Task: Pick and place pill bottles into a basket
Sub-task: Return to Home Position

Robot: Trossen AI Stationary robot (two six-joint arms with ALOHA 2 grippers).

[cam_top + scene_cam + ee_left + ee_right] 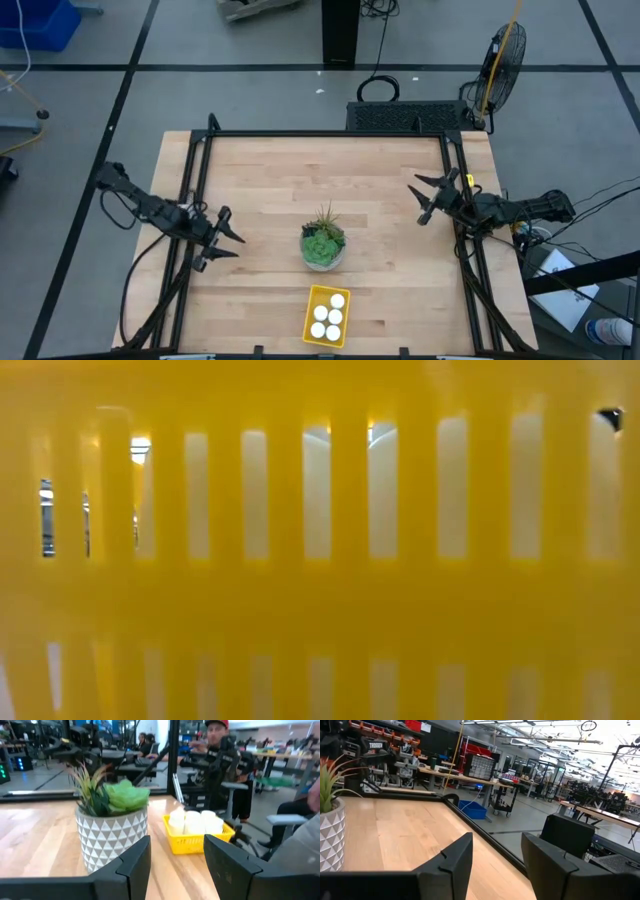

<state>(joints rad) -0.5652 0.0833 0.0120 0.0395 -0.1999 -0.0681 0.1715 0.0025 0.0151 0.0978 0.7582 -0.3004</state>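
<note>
Room, high view: grey floor with taped lines around a pale wooden worktop (270, 180) in a black frame.
Basket, high view: yellow basket (320, 293) close to the worktop's edge at the picture's foot, about midway between the corners, just beside the potted plant (323, 245) at the centre.
Pill bottles, high view: five white caps (327, 318) packed inside the basket, none loose on the wood. Judged as the placing finished.
Left gripper, high view: left gripper (238, 246) near the left edge, fingers spread and empty, well apart from the basket. Judged as pulled clear because nothing is left to fetch.
Right gripper, high view: right gripper (420, 203) near the right edge, fingers wide apart, holding nothing.
Low view: filled by the basket's slotted yellow wall (320, 610). White bottle sides (318, 495) showing through the slots, too cut up to count. Arms and room almost wholly hidden.
Left wrist view: own two dark fingers apart, plant pot (112, 832) close ahead, basket (192, 842) with bottles (195, 822) beyond it. Five bottles hard to separate here. Behind, a standing person (247, 775), partly screened by dark robot hardware.
Right wrist view: fingers parted over bare wood. Only a sliver of the pot (330, 840) in frame. Basket and bottles out of sight, workshop benches beyond.
</note>
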